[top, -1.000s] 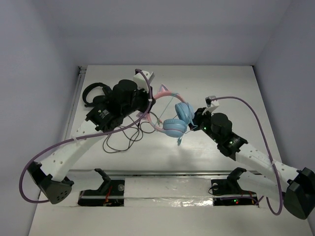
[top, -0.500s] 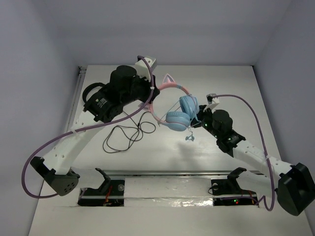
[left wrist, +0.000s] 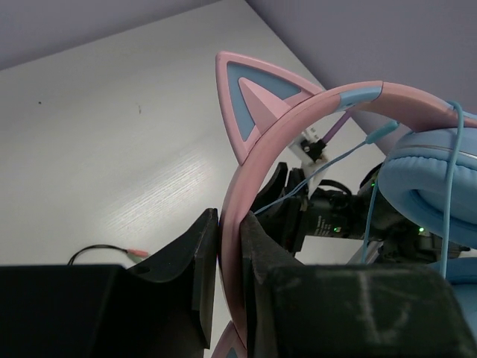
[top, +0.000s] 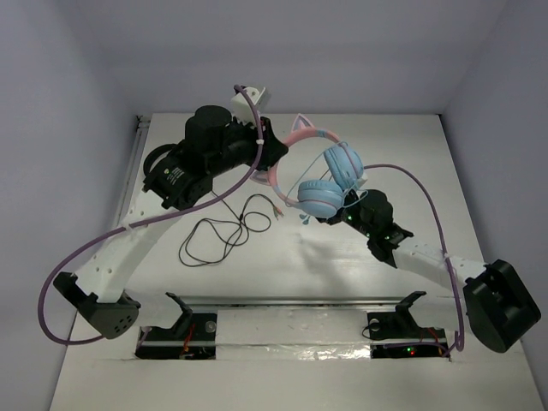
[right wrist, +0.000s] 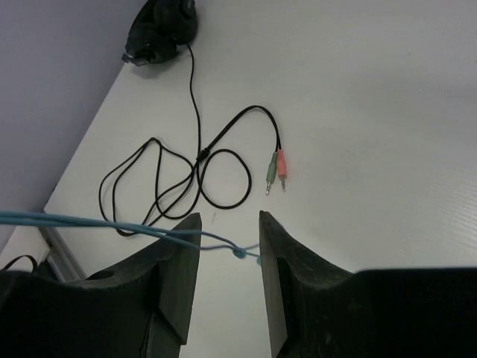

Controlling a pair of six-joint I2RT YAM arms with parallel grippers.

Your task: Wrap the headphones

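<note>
The headphones (top: 330,176) have a pink cat-ear headband, light blue earcups and a thin light blue cable. They hang in the air over the middle of the table. My left gripper (top: 272,161) is shut on the pink headband (left wrist: 253,186), just below a cat ear (left wrist: 253,97). An earcup (left wrist: 432,179) shows to the right in the left wrist view. My right gripper (top: 324,216) sits just below the earcups and is open. The blue cable (right wrist: 112,224), with a small knot (right wrist: 238,252), runs across the gap between its fingers (right wrist: 175,261). The right gripper (right wrist: 229,250) is not closed on it.
All-black headphones (top: 163,159) lie at the far left, also in the right wrist view (right wrist: 160,26). Their black cable (top: 221,233) loops over the table and ends in green and pink plugs (right wrist: 276,170). A metal rail (top: 291,301) runs along the near edge.
My left gripper has carried the headphones up and to the right. My right gripper has moved left, in under the earcups, where the cable end hangs.
</note>
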